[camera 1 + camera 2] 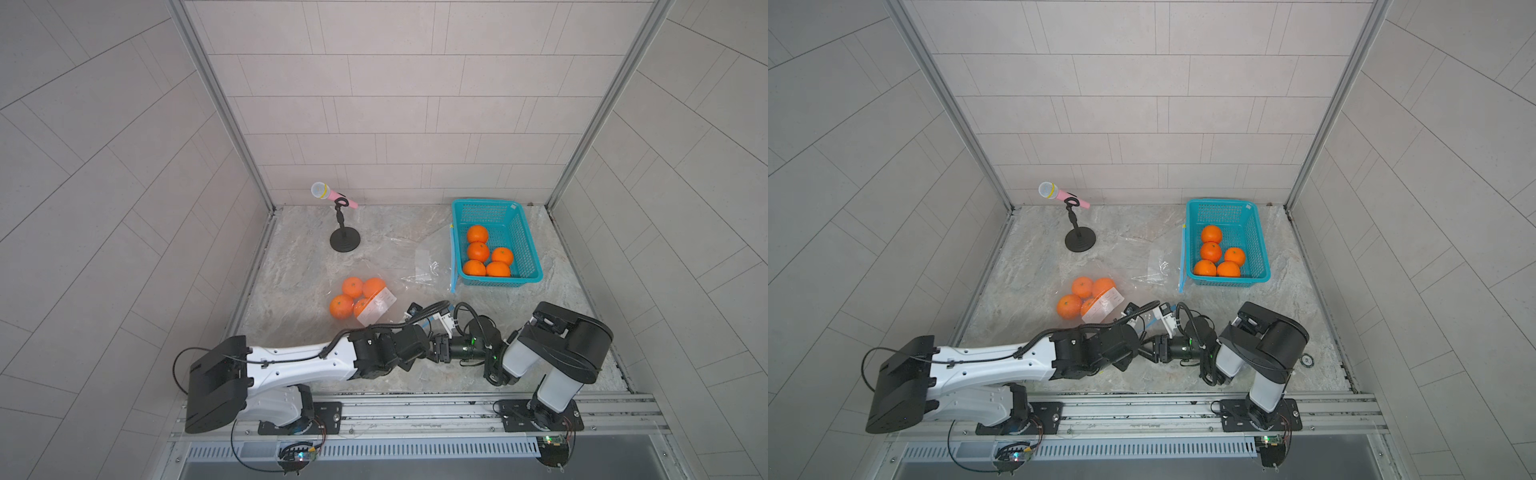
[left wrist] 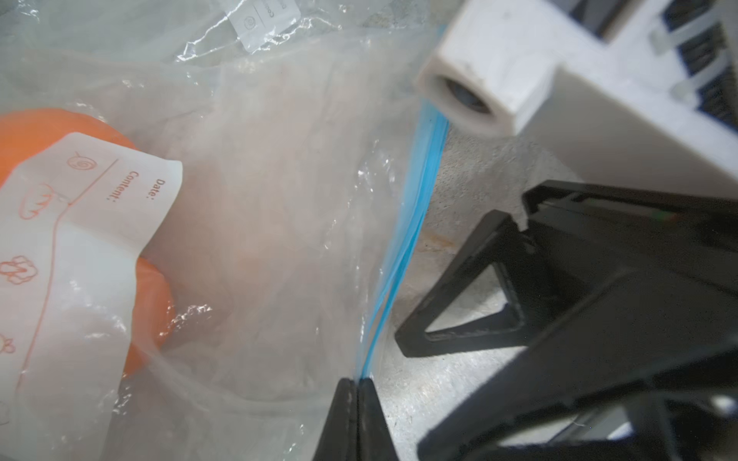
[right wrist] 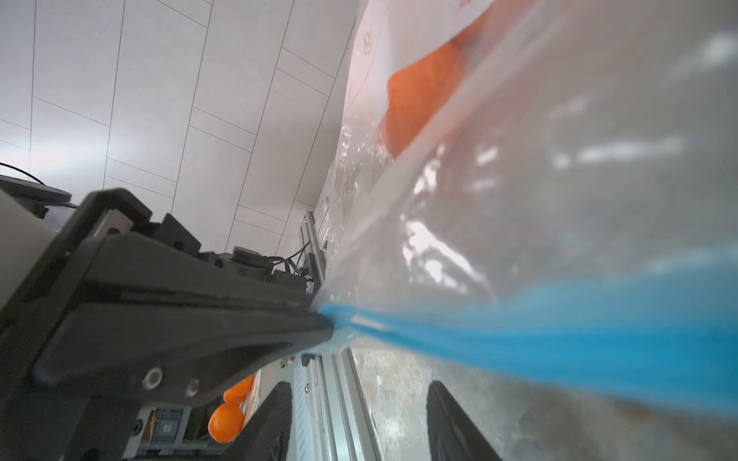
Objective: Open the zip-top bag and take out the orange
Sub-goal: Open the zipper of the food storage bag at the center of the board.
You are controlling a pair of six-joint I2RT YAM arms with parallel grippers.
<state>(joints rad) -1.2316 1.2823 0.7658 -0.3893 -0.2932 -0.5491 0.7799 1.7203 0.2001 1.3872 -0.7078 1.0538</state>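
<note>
The clear zip-top bag (image 1: pixel 376 306) lies left of centre on the stone floor, with a white label on it and several oranges (image 1: pixel 351 286) inside. My left gripper (image 2: pixel 356 385) is shut on the bag's blue zip strip (image 2: pixel 403 247) at one end. From the right wrist view the same grip shows, the left gripper (image 3: pixel 319 319) clamped on the blue strip (image 3: pixel 519 331). My right gripper (image 3: pixel 361 415) is open, with only floor between its fingers, just beside the zip strip. In the left wrist view its black fingers (image 2: pixel 459 303) stand next to the strip, apart from it.
A teal basket (image 1: pixel 486 212) with several oranges stands at the back right. An empty clear bag (image 1: pixel 428 257) lies against its left side. A pink microphone on a black stand (image 1: pixel 345 241) is at the back left. A metal rail (image 1: pixel 415 407) runs along the front edge.
</note>
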